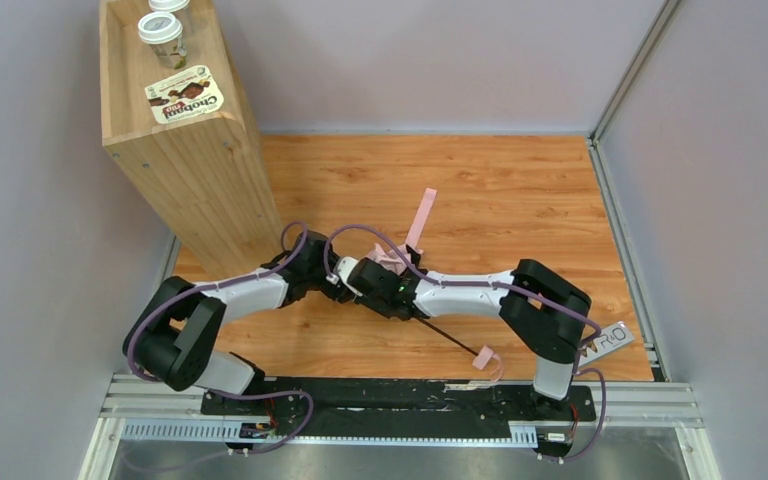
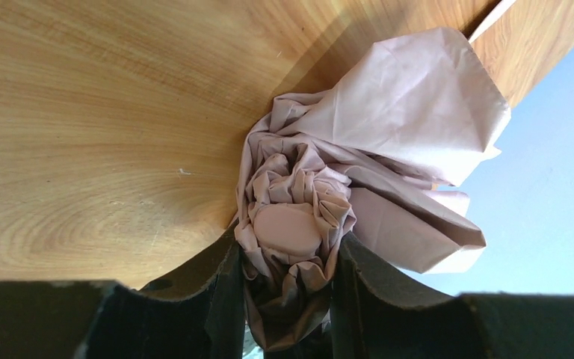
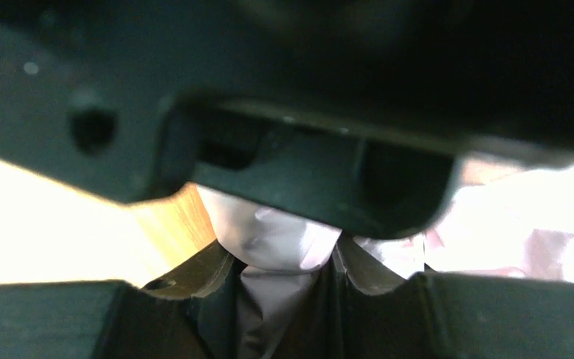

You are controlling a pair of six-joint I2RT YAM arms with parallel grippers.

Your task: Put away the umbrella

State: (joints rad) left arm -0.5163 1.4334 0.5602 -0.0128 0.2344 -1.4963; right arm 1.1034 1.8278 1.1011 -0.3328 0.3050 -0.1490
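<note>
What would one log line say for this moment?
left gripper: clamped on umbrella fabric | right gripper: clamped on fabric | umbrella: bunched on table

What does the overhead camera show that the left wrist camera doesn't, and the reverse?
Only overhead: the left arm and right arm meeting over the umbrella, its loose pink strap, its thin black shaft pointing toward the near edge, and a wooden box holding lidded cups. Only the left wrist: crumpled fabric folds up close, pinched between the left jaws. Both: the pale pink umbrella and the wooden table.
</note>
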